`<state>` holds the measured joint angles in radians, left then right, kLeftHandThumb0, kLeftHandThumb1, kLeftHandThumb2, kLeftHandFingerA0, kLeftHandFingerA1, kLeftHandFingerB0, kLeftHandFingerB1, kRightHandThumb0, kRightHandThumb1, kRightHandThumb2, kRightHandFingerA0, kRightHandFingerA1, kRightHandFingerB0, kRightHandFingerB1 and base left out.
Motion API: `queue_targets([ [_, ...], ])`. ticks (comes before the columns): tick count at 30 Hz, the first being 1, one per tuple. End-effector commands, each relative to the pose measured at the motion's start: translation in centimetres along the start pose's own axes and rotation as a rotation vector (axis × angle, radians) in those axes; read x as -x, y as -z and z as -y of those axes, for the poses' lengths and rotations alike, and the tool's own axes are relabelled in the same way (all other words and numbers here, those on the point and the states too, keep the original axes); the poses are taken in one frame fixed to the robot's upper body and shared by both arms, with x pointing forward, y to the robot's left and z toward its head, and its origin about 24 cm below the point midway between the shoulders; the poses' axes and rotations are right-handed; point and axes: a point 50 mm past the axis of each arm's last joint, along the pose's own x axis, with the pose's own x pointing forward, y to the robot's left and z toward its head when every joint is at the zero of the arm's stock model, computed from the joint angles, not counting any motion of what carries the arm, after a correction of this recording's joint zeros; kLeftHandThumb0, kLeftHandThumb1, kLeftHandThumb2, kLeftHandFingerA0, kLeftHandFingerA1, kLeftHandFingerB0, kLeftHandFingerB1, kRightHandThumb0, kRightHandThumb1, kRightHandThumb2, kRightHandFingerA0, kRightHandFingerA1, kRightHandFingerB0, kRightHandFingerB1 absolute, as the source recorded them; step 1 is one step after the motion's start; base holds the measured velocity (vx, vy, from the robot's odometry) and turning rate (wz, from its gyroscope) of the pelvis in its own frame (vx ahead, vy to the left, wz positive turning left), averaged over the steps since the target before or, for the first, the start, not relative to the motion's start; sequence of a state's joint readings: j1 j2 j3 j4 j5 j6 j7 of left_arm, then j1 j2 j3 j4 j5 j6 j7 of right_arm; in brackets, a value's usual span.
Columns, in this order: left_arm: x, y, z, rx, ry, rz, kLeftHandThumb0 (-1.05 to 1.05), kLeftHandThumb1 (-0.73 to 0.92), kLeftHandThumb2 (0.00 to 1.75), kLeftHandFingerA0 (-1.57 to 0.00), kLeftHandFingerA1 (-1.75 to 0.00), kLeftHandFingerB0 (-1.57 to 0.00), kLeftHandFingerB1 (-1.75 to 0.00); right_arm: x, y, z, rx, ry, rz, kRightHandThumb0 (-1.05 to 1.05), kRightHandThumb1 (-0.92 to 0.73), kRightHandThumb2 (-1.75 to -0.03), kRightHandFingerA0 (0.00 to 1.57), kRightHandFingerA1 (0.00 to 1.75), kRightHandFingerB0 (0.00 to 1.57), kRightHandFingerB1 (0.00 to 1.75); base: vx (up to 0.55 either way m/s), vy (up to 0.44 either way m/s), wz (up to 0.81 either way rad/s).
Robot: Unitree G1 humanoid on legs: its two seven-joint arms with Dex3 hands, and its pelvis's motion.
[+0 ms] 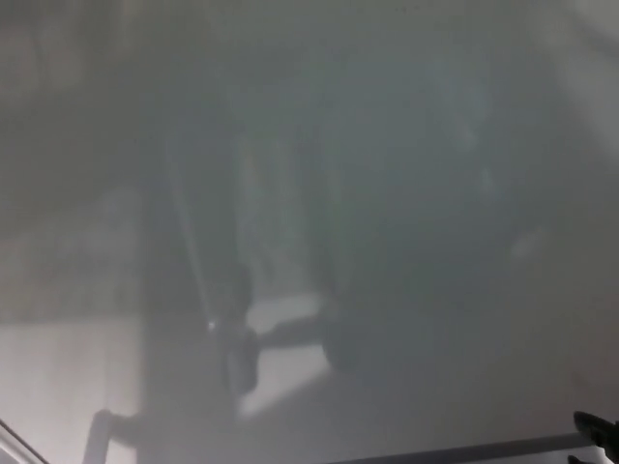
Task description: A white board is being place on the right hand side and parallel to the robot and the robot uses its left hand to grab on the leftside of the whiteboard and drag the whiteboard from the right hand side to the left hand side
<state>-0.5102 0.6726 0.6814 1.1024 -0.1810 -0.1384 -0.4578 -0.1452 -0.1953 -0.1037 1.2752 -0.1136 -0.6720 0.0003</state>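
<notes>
- Facing the whiteboard (387,145), we judge it stiff, glossy, slippery; its framed left edge suits gripping.
- We cannot tell our right hand's (598,427) state; left unseen.

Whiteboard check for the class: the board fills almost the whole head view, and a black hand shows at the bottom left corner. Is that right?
Not quite. The whiteboard does fill almost the whole head view, but the black hand shows at the bottom right corner, not the left. It is the robot's right hand, and only a sliver of it is visible.
</notes>
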Motion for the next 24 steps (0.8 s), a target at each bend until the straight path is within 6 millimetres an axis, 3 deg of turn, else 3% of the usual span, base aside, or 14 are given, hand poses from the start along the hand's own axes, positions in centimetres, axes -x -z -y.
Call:
queue_targets([
  [1, 1.1, -1.6, -3.4, -0.003, -0.184, 0.045, -0.34, 0.48, 0.62, -0.94, -1.55, -0.95, -1.25, 0.3, 0.4, 0.3, 0.0, 0.028, -0.014, -0.59, -0.71, -0.88, 0.31, 0.47, 0.2, 0.42, 0.0, 0.0, 0.0],
  [3, 1.1, -1.7, -3.6, 0.0, -0.182, 0.048, -0.25, 0.51, 0.58, -0.9, -1.64, -0.86, -1.42, 0.3, 0.4, 0.3, 0.002, 0.026, -0.015, -0.6, -0.71, -0.88, 0.32, 0.47, 0.2, 0.42, 0.0, 0.0, 0.0],
  [8, 1.1, -2.1, -3.8, 0.019, -0.177, 0.051, -0.24, 0.51, 0.56, -0.86, -1.66, -0.85, -1.41, 0.3, 0.5, 0.2, 0.001, 0.024, -0.02, -0.6, -0.71, -0.89, 0.32, 0.48, 0.2, 0.43, 0.0, 0.0, 0.0],
  [9, 0.8, -2.5, -3.6, -0.003, -0.17, 0.055, -0.29, 0.49, 0.6, -0.9, -1.58, -0.94, -1.26, 0.4, 0.6, 0.1, 0.001, 0.023, -0.023, -0.6, -0.71, -0.89, 0.32, 0.48, 0.2, 0.43, 0.0, 0.0, 0.0],
  [11, 0.6, -2.9, -3.2, -0.002, -0.138, 0.069, -0.18, 0.57, 0.56, -0.8, -1.69, -0.83, -1.32, 0.4, 0.6, 0.0, 0.005, 0.023, -0.026, -0.6, -0.71, -0.88, 0.31, 0.48, 0.2, 0.42, 0.0, 0.0, 0.0],
  [16, 0.0, -3.5, -2.3, -0.014, -0.086, 0.099, -0.17, 0.56, 0.55, -0.81, -1.7, -0.8, -1.35, 0.4, 0.5, 0.1, 0.017, 0.024, -0.019, -0.6, -0.71, -0.89, 0.32, 0.48, 0.2, 0.43, 0.0, 0.0, 0.0],
  [22, -0.5, -4.0, -1.5, 0.0, -0.068, 0.119, -0.17, 0.54, 0.56, -0.82, -1.66, -0.79, -1.36, 0.4, 0.5, 0.1, 0.024, 0.022, -0.019, -0.61, -0.71, -0.89, 0.32, 0.48, 0.2, 0.42, 0.0, 0.0, 0.0],
  [23, -0.5, -3.7, -1.4, -0.007, -0.073, 0.112, -0.19, 0.52, 0.57, -0.78, -1.57, -0.75, -1.37, 0.3, 0.5, 0.2, 0.022, 0.023, -0.019, -0.61, -0.71, -0.89, 0.31, 0.48, 0.2, 0.42, 0.0, 0.0, 0.0],
  [24, -0.6, -3.6, -1.4, -0.036, -0.084, 0.088, -0.32, 0.46, 0.55, -0.77, -1.2, -0.75, -0.88, 0.3, 0.4, 0.2, 0.027, 0.023, -0.018, -0.61, -0.71, -0.89, 0.31, 0.48, 0.2, 0.42, 0.0, 0.0, 0.0],
])
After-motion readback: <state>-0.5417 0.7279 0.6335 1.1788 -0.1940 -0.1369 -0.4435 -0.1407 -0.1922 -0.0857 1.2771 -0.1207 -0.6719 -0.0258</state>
